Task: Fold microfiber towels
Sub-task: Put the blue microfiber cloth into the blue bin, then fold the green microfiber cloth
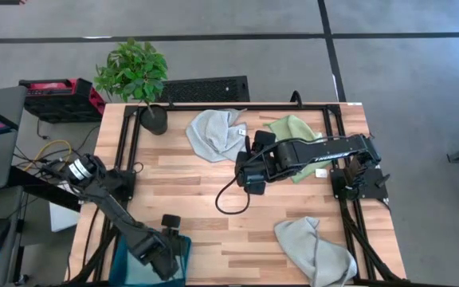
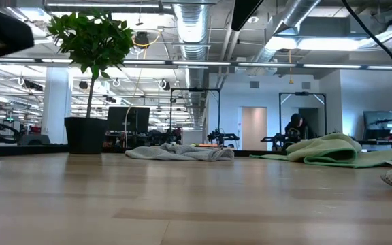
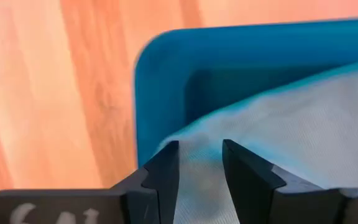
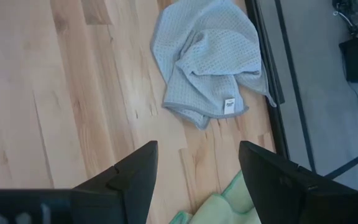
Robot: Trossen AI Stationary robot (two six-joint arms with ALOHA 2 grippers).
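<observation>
A light blue towel (image 3: 291, 137) lies inside the teal bin (image 3: 166, 56) at the table's near left corner. My left gripper (image 3: 201, 165) hangs open just above it, pointing down; in the high view this gripper (image 1: 166, 257) is over the bin (image 1: 126, 267). A pale grey towel with a white tag (image 4: 210, 56) lies crumpled at the far middle of the table (image 1: 216, 131). Beside it is a light green towel (image 1: 293, 131), partly under my right arm. Another pale grey towel (image 1: 317, 251) lies at the near right. My right gripper (image 4: 197, 168) hovers open above the table's middle (image 1: 249, 174).
A potted plant (image 1: 138, 80) stands at the far left corner of the table. Black frame rails (image 1: 130, 151) run along the left and right sides. Bare wood (image 1: 213, 231) lies between the bin and the near right towel.
</observation>
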